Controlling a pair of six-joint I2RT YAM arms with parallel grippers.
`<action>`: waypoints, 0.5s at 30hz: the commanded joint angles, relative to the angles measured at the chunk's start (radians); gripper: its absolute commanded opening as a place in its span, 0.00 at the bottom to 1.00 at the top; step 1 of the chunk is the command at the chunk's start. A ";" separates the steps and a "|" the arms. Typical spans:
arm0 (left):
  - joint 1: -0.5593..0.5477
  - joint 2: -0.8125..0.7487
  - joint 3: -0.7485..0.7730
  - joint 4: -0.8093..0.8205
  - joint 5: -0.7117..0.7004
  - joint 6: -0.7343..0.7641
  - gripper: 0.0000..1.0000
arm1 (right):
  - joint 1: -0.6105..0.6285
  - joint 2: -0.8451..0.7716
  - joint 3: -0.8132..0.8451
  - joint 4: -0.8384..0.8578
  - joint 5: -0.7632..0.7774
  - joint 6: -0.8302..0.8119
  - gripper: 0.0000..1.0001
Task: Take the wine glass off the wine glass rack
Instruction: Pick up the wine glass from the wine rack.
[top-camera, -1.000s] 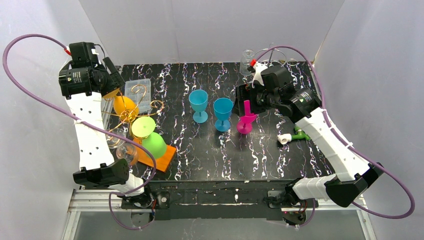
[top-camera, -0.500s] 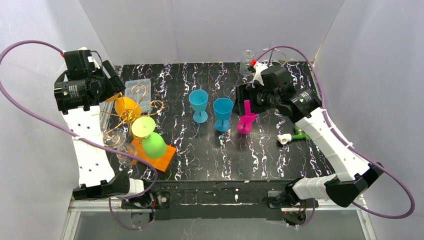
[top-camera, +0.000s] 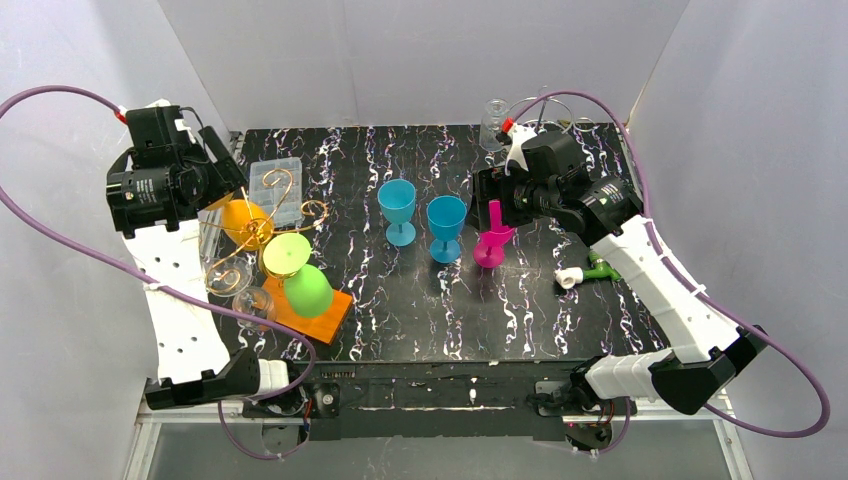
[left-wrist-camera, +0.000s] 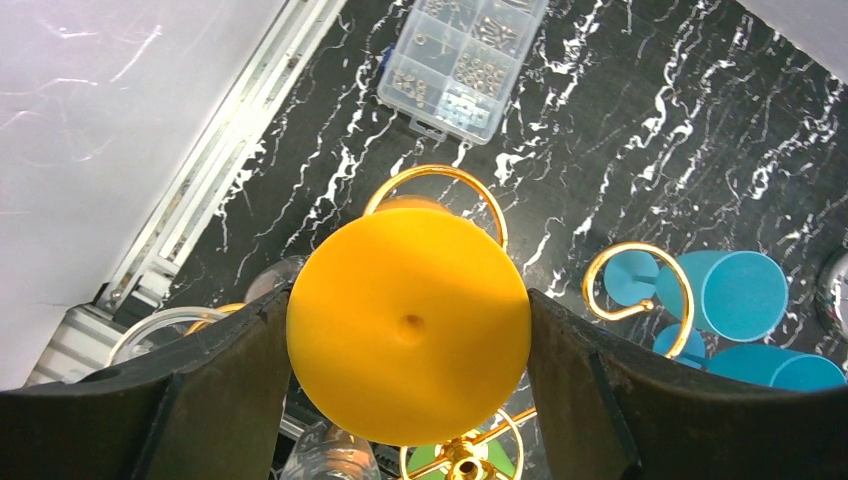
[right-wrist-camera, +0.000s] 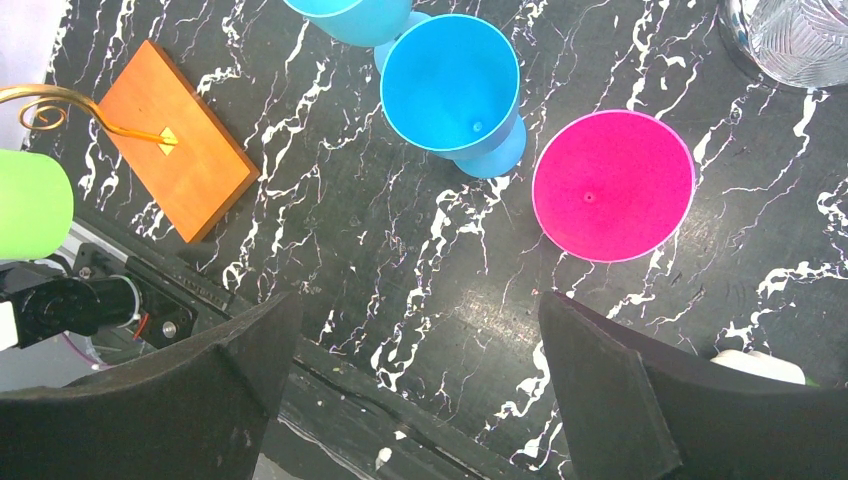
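The left tool (left-wrist-camera: 410, 330), fingers closing around the orange glass (top-camera: 243, 217) hanging at the rack (top-camera: 262, 232), is drawing back leftward, suggesting removal beginning; the right tool (right-wrist-camera: 420, 370) is idling wide open.

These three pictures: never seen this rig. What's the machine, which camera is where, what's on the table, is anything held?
Two robot arms are bolted at the near edge of a black marbled table. The wide picture comes from a fixed camera above and behind them; the other two come from cameras on each wrist, so the dark shapes at their lower corners are that hand's own fingers.

The left hand sits around an orange wine glass at the gold wire rack; whether it grips is unclear. A green glass and clear ones also hang there.

The right hand is open and empty above a pink glass. Two blue glasses and a clear parts box stand on the table.
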 joint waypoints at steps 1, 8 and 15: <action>-0.002 -0.031 0.011 -0.026 -0.089 0.002 0.62 | 0.004 -0.034 0.007 0.011 0.019 -0.015 0.97; -0.003 -0.008 0.043 -0.039 -0.156 0.003 0.62 | 0.004 -0.022 0.032 0.004 0.020 -0.016 0.97; -0.001 0.059 0.113 -0.042 -0.211 0.011 0.62 | 0.006 -0.009 0.044 0.002 0.012 -0.016 0.97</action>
